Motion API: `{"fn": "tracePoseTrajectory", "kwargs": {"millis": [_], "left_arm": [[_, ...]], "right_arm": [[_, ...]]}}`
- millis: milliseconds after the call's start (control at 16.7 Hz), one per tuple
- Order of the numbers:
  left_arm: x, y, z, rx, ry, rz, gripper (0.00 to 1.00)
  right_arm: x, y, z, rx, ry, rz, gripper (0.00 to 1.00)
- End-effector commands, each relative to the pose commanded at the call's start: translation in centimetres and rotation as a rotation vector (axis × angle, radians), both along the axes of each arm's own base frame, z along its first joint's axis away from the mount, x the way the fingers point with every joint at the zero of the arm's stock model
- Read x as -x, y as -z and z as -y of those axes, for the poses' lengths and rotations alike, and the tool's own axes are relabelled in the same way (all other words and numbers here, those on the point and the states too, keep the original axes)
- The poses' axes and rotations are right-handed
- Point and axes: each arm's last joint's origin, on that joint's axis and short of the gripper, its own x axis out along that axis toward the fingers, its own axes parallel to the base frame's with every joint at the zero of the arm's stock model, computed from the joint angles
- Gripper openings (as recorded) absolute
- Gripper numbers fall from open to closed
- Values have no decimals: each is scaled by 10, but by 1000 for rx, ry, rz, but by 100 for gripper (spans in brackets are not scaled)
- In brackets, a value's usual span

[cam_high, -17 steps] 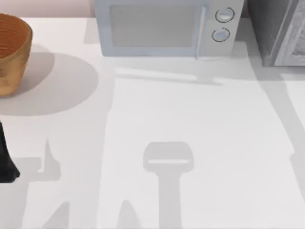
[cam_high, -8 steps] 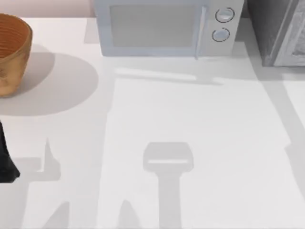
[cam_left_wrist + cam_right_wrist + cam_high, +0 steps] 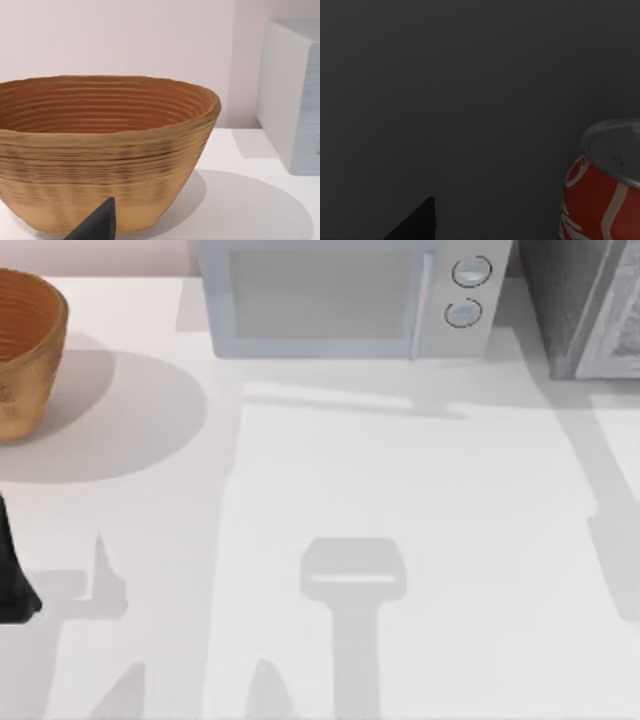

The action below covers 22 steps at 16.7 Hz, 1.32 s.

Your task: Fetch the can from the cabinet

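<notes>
Top view: white table [image 3: 420,540], microwave [image 3: 340,295] at the far edge near centre, woven basket [image 3: 25,350] far left, grey cabinet [image 3: 585,305] at the far right corner. Left arm [image 3: 12,570] is a dark shape at the left edge, parked; same spot as in both earlier frames.

What changed: nothing on the table itself moved. Only the shadow band along the right edge [image 3: 615,560] has shifted, with its step edge sitting higher and farther than 0.5 s ago (consistent with the right arm moving off frame on that side). The centre shadows match the earlier frames.

Left wrist view: basket [image 3: 105,150] close ahead, upright on the table, empty inside as far as the ribbed wall shows; microwave side [image 3: 295,95] beyond it to one side. One dark fingertip [image 3: 97,225] is in frame, apart from the basket. Left jaws: cannot tell whether open or closed, only one tip shows.

Right wrist view: dark grey surroundings, looks like the cabinet interior [image 3: 470,90]. The can [image 3: 605,185] stands upright there, red with white lettering and a silver top, cut off by the frame edge. One dark fingertip [image 3: 417,222] shows well apart from the can, not touching it. Right jaws: cannot tell, the second finger is out of frame (nothing is held between what shows).
</notes>
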Motion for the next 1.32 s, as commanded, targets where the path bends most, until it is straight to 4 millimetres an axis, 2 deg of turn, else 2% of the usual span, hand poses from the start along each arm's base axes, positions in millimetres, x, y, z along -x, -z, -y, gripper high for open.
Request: {"fn": "tracePoseTrajectory", "kwargs": {"millis": [180, 960, 1320], "left_arm": [[0, 0, 0, 0, 0, 0, 100], [0, 0, 0, 0, 0, 0, 100], [0, 0, 0, 0, 0, 0, 100]], "right_arm": [[0, 0, 0, 0, 0, 0, 100], [0, 0, 0, 0, 0, 0, 2], [0, 0, 0, 0, 0, 0, 0]]}}
